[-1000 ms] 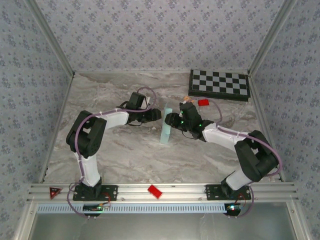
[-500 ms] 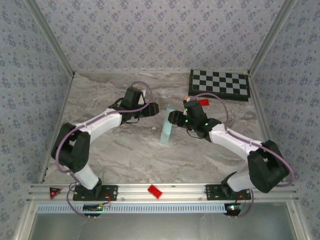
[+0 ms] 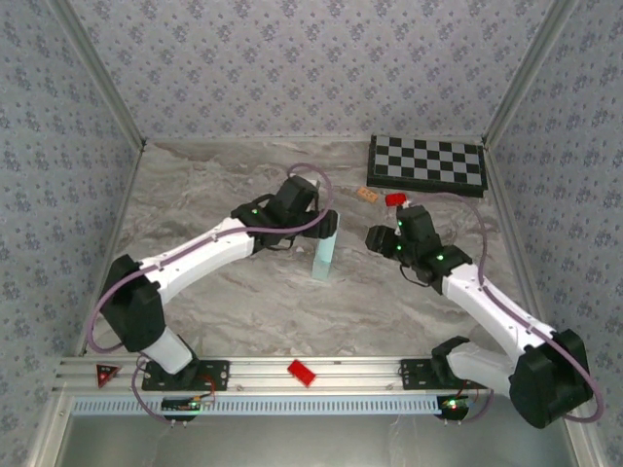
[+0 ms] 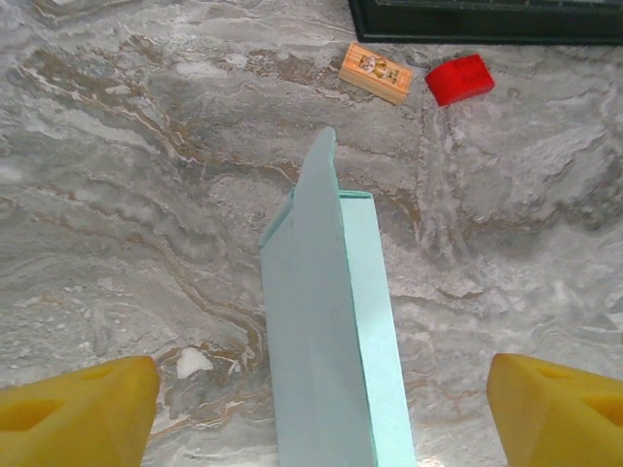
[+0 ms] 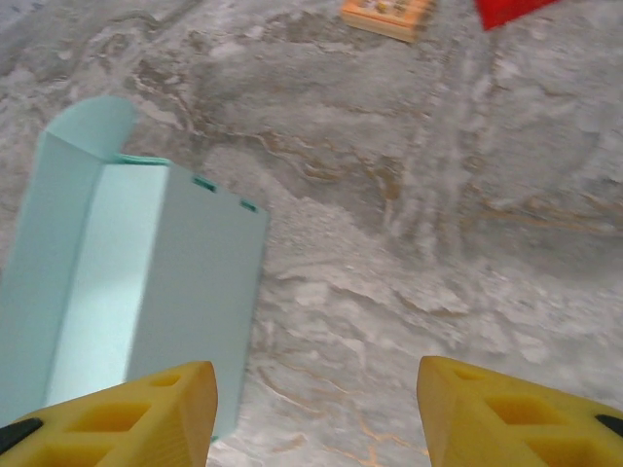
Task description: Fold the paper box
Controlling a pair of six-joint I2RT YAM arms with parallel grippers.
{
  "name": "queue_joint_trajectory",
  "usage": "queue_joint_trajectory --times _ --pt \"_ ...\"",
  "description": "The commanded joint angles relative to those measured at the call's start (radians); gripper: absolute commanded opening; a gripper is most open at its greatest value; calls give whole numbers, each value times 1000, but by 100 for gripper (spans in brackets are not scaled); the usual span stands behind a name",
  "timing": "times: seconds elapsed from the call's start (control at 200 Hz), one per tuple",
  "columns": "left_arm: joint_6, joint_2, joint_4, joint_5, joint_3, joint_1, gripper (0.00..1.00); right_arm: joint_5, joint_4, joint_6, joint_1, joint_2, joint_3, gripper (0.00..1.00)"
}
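The paper box [image 3: 324, 258] is a pale mint card folded into a narrow upright shape, standing mid-table. My left gripper [image 3: 328, 226] hovers over its far end. In the left wrist view the paper box [image 4: 331, 331] runs up the middle between my yellow fingertips [image 4: 78, 409]; the left gripper [image 4: 316, 413] is open and clear of the card on both sides. My right gripper [image 3: 375, 236] is to the box's right, apart from it. In the right wrist view the box [image 5: 146, 292] lies at the left beside one fingertip [image 5: 127, 413]; the right gripper [image 5: 316, 413] is open over bare table.
A black-and-white chessboard [image 3: 426, 163] lies at the back right. In front of it sit a small tan block [image 3: 366, 195] and a red block [image 3: 394, 199]. A red piece [image 3: 301, 372] rests on the front rail. Patterned walls close in the marble table [image 3: 214, 292].
The left arm has swung right over the box and its jaws have widened. The right gripper has drawn back to the right, away from the box, and opened. The box stays standing.
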Motion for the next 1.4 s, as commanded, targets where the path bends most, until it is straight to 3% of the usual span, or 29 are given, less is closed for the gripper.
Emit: queue_joint_trajectory --times 0.0,0.34,0.57,1.194,1.394 --pt "35 63 -131 -137 85 -55 89 14 -70 -36 -22 -49 -28 59" --pt "67 257 -292 -239 269 -119 91 -5 -64 -34 -55 -93 -70 60" --pt "111 314 -294 -158 304 -121 85 -12 -46 -28 -65 -92 -88 60" --pt "126 374 -337 -178 312 -120 63 -26 -2 -28 -81 -55 -91 60" --pt "184 354 -319 -185 280 -119 62 -28 -5 -28 -82 -54 -90 60"
